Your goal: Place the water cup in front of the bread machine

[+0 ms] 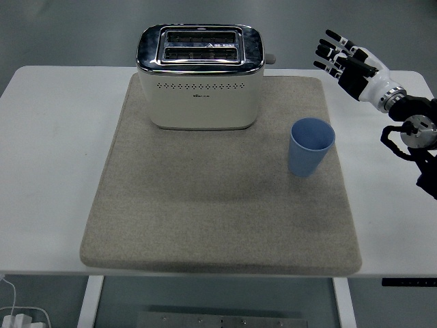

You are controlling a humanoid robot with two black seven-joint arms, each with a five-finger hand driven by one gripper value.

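A: What is seen first, going by size?

B: A white table [48, 171] is spread across most of the head view, its near edge running along the bottom. A large beige felt mat [218, 225] is laid over the middle of it, reaching almost to the near edge.

A: And what is carried on the mat?

B: A cream bread machine [200, 85] with a shiny chrome top and two slots is set upright at the mat's far end, a little left of centre. A row of small holes is seen along its front face, and a knob is shown sticking out at its right side.

A: Where is the water cup found?

B: The blue water cup [311, 147] is stood upright on the right part of the mat, mouth up, nearer than the bread machine and off to its right. It is well apart from the machine, not before its front face, and it is touched by nothing.

A: How is the hand held?

B: The right hand [345, 61] is raised above the table's far right corner, beyond and to the right of the cup. Its fingers [329, 51] are spread and extended toward the left, and nothing is gripped. The black right arm [416, 137] is brought in from the right edge
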